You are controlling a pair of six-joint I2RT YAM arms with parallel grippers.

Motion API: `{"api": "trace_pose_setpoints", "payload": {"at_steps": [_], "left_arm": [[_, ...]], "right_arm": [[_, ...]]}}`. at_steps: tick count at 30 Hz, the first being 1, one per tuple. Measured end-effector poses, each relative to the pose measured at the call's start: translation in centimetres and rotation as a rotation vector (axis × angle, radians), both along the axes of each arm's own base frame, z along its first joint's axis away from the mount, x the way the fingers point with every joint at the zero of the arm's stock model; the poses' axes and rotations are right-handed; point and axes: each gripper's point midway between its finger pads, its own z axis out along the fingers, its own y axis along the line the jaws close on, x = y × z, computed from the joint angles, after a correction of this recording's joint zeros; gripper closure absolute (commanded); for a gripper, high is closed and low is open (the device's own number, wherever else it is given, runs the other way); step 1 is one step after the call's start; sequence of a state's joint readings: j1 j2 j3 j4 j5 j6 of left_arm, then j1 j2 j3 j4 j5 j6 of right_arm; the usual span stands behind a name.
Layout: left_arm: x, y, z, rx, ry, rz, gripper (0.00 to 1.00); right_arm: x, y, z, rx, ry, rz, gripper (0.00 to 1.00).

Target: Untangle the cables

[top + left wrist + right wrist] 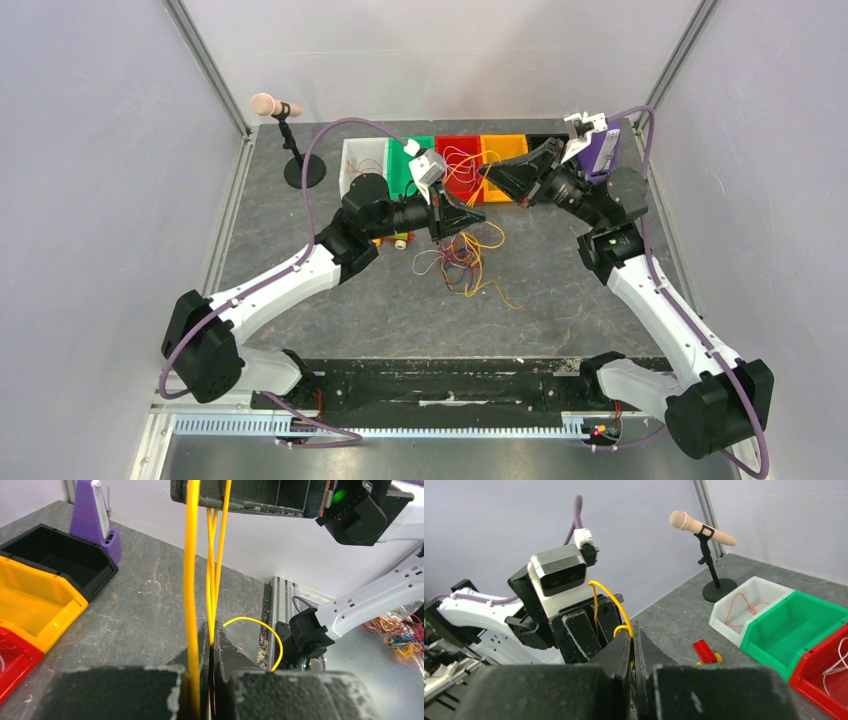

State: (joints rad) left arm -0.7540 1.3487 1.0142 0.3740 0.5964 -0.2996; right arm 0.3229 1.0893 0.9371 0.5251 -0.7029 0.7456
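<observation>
A tangle of thin cables [458,262] in yellow, orange, purple and red lies mid-table. My left gripper [477,214] hovers high above and behind it, shut on a yellow cable [191,580]. In the left wrist view the jaws [212,636] are pressed together on yellow strands that run straight up to the right gripper's underside [240,495]. My right gripper [488,172] is in the air over the red bin's front edge. It is shut on the same yellow cable [611,597], which loops from its tips [632,632] back to the left gripper [579,627].
A row of bins stands at the back: white [362,160], green [405,165], red [458,160] holding wires, orange [503,150], black [540,143]. A microphone on a stand [275,105] is at back left. A red toy brick [705,651] lies near the white bin.
</observation>
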Motion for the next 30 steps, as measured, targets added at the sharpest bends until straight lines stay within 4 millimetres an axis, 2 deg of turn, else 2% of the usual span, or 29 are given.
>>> {"api": "trace_pose_setpoints", "payload": {"at_steps": [5, 9, 13, 18, 22, 25, 30], "left_arm": [[2.5, 1.3, 0.1, 0.038, -0.048, 0.172, 0.98], [4.6, 3.1, 0.3, 0.124, -0.204, 0.34, 0.98], [6.1, 4.0, -1.0, 0.287, -0.405, 0.448, 0.98], [7.3, 5.3, -3.3, 0.478, -0.697, 0.476, 0.98], [7.5, 5.8, -4.0, 0.578, -0.943, 0.46, 0.98], [7.1, 5.8, -4.9, 0.651, -1.116, 0.421, 0.98], [4.2, 4.0, -6.6, 0.707, -1.455, 0.253, 0.98]], "right_arm": [[2.1, -1.4, -1.1, -0.012, 0.133, -0.087, 1.0], [3.6, -2.7, -3.1, -0.062, 0.311, -0.189, 1.0], [4.0, -3.6, -6.4, -0.113, 0.479, -0.263, 1.0], [4.4, -4.5, -10.0, -0.215, 0.689, -0.335, 1.0], [4.5, -5.0, -12.3, -0.291, 0.82, -0.371, 1.0], [3.5, -5.3, -14.9, -0.334, 0.901, -0.37, 1.0], [0.7, -5.5, -20.6, -0.398, 1.061, -0.33, 1.0]]}}
